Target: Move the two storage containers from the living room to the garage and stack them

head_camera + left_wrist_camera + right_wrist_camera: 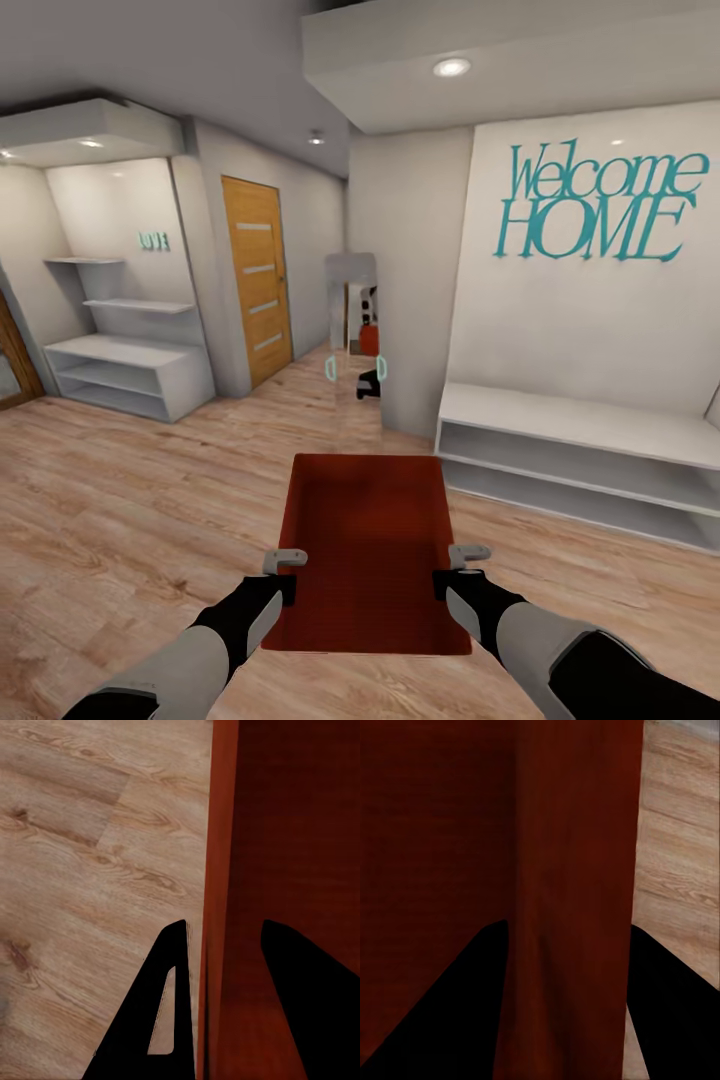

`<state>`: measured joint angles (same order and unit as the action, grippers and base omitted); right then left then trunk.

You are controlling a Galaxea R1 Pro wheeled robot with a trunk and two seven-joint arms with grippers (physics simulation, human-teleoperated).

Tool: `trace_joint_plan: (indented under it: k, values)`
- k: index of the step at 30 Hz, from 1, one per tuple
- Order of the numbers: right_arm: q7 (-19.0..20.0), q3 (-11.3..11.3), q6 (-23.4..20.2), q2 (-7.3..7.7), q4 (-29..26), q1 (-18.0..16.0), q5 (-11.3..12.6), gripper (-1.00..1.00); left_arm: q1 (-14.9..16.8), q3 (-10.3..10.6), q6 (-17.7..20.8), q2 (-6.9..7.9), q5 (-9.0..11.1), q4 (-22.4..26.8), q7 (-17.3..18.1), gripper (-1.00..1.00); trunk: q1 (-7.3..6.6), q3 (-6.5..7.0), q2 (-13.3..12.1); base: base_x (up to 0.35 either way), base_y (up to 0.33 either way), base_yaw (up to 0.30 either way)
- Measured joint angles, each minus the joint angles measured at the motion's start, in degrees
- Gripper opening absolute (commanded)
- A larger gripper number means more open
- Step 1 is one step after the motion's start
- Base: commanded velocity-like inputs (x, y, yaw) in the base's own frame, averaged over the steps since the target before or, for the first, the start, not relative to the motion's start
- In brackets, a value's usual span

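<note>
One orange-red storage container [368, 540] hangs in front of me above light wood plank flooring [130, 520], its open top facing up. My left gripper [285, 573] is shut on its left wall, near the middle of its length. In the left wrist view the two dark fingers [169, 1020] straddle that wall [219, 870]. My right gripper [455, 568] is shut on the right wall, and in the right wrist view that wall [574, 870] runs between the fingers [675, 1012]. The container's inside looks bare.
I face a hallway. A white low bench shelf [580, 455] stands at the right under teal "Welcome HOME" lettering [595, 205]. White shelves [130, 375] stand at the left, with a wooden door [255, 280] beyond. A tall mirror [355, 330] stands straight ahead.
</note>
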<state>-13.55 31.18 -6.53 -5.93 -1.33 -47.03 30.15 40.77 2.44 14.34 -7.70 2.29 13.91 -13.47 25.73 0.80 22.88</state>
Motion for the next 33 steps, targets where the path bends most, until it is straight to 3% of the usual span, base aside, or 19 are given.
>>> trace_joint_plan:
  k: [9, 33]
  values:
    - [-0.1, 0.0, 0.0, -0.02, 0.0, 0.0, 0.0, -1.00, 0.0, 0.0, 0.0, 0.00, 0.0, 0.0, 0.0, -1.00, 0.00, 0.00, 0.0, 0.322, 0.000, 0.228]
    - [0.0, 0.0, 0.0, 0.01, 0.0, 0.0, 0.0, -1.00, 0.0, -0.1, 0.0, -0.04, -0.1, 0.0, 0.0, -1.00, 0.00, 0.00, 0.0, 0.322, 0.000, 0.007]
